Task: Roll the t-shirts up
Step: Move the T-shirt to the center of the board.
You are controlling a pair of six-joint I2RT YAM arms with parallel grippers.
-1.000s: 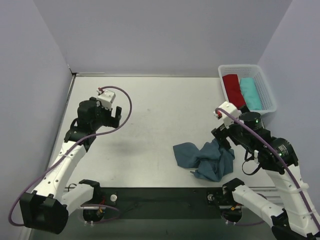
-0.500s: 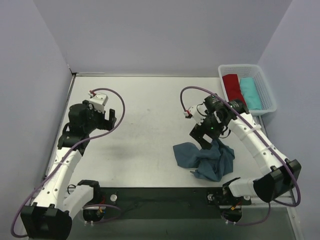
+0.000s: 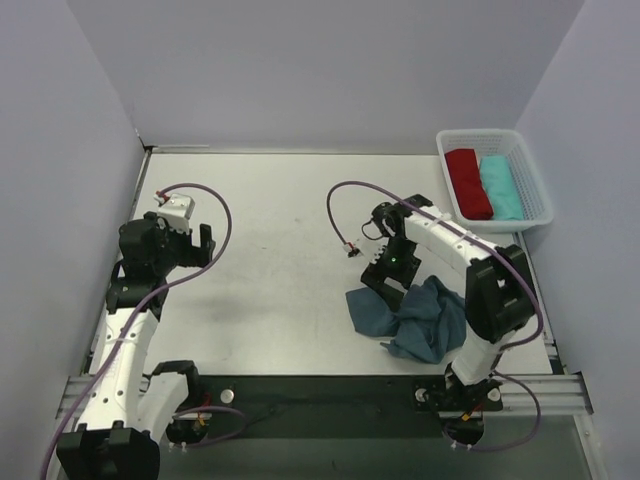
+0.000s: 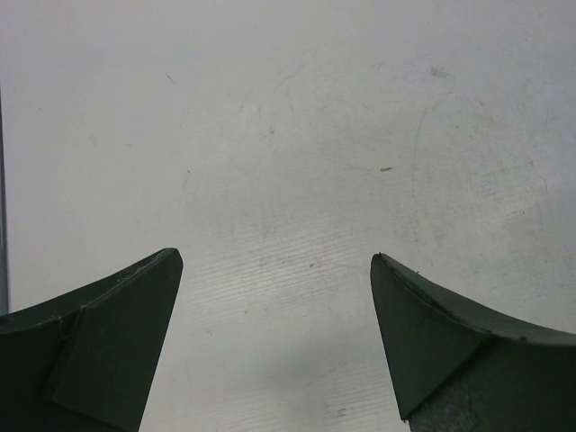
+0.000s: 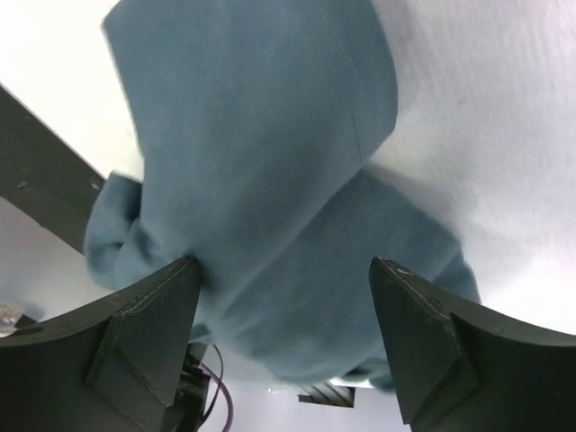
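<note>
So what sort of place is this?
Most likely a robotics lab test bench: a left arm and right arm bolted to a metal table, plain walls boxing it in, a crumpled blue t-shirt, and a white basket holding a red tee and a turquoise tee.

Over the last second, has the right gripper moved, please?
Yes. The right gripper moved left, away from the basket, over the blue t-shirt.

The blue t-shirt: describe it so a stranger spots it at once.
On the grey table, near the front edge right of centre, a slate-blue t-shirt lies crumpled by the right gripper. The red t-shirt and turquoise t-shirt sit rolled in the white basket at the far right; this one is loose.
</note>
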